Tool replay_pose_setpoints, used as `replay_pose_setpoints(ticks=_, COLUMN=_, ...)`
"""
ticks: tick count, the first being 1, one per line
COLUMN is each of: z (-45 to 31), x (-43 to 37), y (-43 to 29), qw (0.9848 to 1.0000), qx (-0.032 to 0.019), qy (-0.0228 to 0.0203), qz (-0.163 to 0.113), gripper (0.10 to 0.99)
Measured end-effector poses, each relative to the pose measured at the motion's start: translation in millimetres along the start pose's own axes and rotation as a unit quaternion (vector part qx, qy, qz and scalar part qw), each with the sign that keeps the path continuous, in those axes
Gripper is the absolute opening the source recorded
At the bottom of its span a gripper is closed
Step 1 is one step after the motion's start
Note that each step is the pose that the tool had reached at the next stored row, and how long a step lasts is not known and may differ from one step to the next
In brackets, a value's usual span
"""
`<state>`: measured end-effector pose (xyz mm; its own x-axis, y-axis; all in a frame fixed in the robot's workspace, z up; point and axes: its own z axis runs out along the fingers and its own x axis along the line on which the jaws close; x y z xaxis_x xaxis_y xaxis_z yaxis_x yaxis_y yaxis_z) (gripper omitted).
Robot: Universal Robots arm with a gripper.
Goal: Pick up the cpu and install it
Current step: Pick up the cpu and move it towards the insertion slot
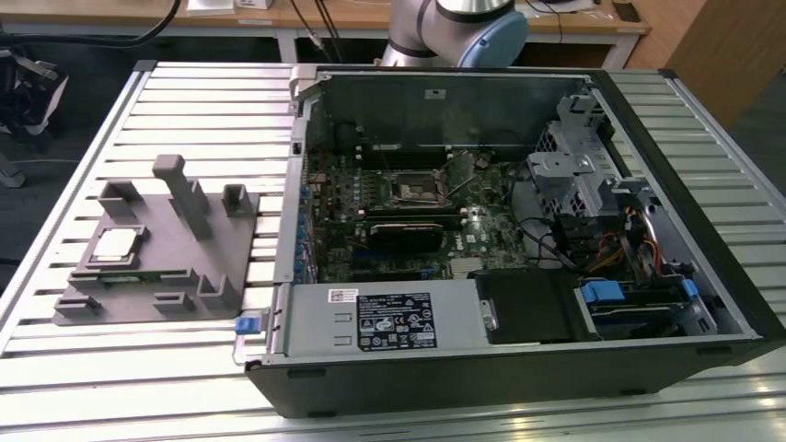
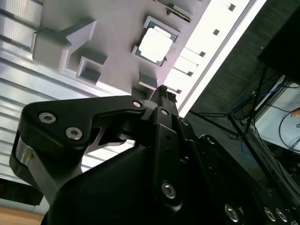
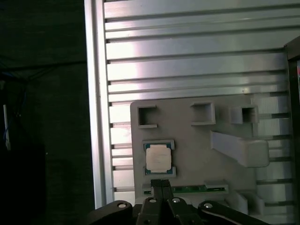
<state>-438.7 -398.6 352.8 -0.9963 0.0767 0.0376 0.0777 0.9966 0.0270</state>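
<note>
**CPU at rest in its tray recess, with the closed gripper well above the tray**

One cpu (image 3: pixel 158 158) is square, so it has no long axis. It lies flat with its pale metal top upward in a square recess of the single grey tray (image 3: pixel 187 140), its edges parallel to the tray's edges. In both wrist views the gripper (image 3: pixel 161 183) has its fingers pressed together with nothing between them. In the first wrist view its tip appears just beside the cpu edge that faces the one green memory stick (image 3: pixel 192 189), but the tip is well clear of the tray. In the exterior view the tray sits on the slatted table (image 1: pixel 197 101) toward the exterior view's left — well apart from the one open computer case (image 1: pixel 491 382), whose single socket frame (image 1: pixel 411 189) lies on the motherboard.
</note>
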Motion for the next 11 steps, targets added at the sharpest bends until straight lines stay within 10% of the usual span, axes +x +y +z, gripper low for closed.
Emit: replay_pose_setpoints(ticks=11, z=8.0, x=-0.3, y=-0.2, qw=1.0000, qx=0.0003, qy=0.0022, qz=0.000, gripper=0.106)
